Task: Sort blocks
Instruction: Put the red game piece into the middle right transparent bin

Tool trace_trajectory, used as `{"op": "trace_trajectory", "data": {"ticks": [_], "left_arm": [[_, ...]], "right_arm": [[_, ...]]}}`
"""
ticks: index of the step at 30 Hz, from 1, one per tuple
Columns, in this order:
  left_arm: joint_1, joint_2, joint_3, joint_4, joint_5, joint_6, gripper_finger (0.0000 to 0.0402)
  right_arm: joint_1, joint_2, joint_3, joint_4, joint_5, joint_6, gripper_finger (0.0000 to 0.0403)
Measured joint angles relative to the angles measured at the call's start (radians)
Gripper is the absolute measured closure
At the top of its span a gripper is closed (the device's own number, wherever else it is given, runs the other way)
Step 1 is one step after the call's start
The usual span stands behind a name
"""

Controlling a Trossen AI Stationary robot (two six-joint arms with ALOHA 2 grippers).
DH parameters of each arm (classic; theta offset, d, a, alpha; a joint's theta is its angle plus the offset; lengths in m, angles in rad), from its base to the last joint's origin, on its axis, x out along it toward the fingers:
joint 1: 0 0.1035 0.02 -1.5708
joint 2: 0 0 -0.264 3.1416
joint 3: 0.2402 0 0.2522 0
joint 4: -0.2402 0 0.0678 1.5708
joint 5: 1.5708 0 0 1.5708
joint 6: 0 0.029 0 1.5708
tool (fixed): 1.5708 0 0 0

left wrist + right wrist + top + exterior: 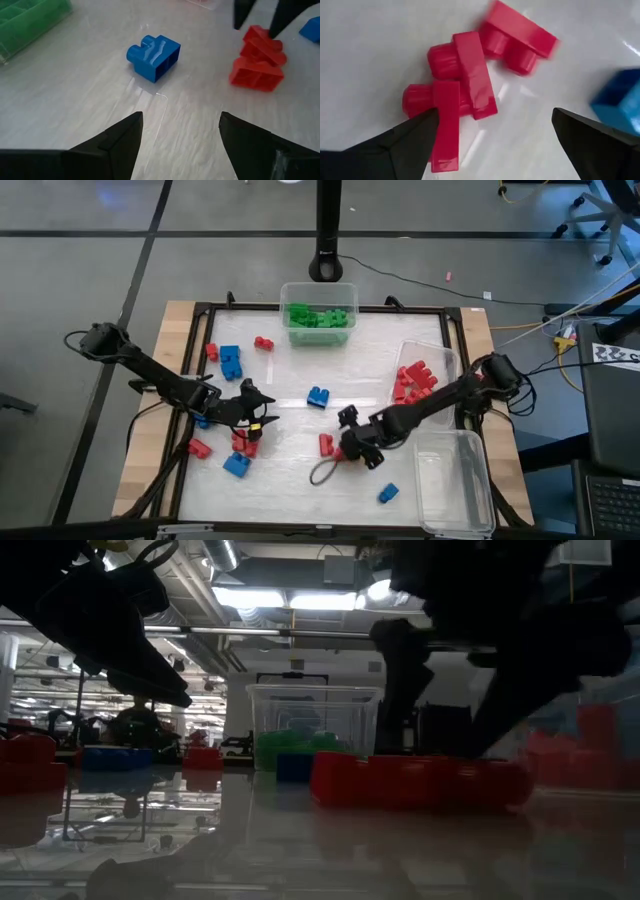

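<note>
Small studded blocks in red and blue lie scattered on the white table top (290,480). My right gripper (352,438) (495,145) stands open, tipped steeply down over a cluster of red blocks (465,85) (326,444) near the table's middle; a blue block (620,102) lies just beside them. My left gripper (255,412) (180,140) hangs open over bare table at the left, pointing at a lone blue block (154,56) (318,396). Beyond that block the same red blocks (257,62) show under the right gripper's fingertips. My right gripper has one finger (415,140) in front of the long side of one red block (445,130), which lies on the table. The finger's own tip hides the spot, so I cannot tell whether it touches. The other finger stands clear of the blocks.
A clear tub of green blocks (318,313) stands at the far edge, a tub with red blocks (425,375) at the right, and an empty tub (455,480) at the near right. More red and blue blocks (237,455) lie under the left arm. A dark loop (322,472) lies near the right gripper.
</note>
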Motion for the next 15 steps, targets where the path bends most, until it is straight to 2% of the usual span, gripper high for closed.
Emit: {"op": "trace_trajectory", "data": {"ticks": [5, 10, 13, 15], "left_arm": [[0.0, 0.0, 0.0, 0.0, 0.0, 0.0, 0.015], [0.0, 0.0, 0.0, 0.0, 0.0, 0.0, 0.015], [0.0, 0.0, 0.0, 0.0, 0.0, 0.0, 0.015], [0.0, 0.0, 0.0, -0.001, 0.0, 0.0, 0.015]], "right_arm": [[-0.027, 0.011, 0.119, -0.19, -0.08, 0.037, 0.0013], [0.009, 0.005, 0.171, -0.23, -0.165, 0.147, 0.0013], [0.044, 0.008, 0.149, -0.227, -0.159, 0.191, 0.0013], [0.063, 0.004, 0.125, -0.221, -0.111, 0.215, 0.0013]]}}
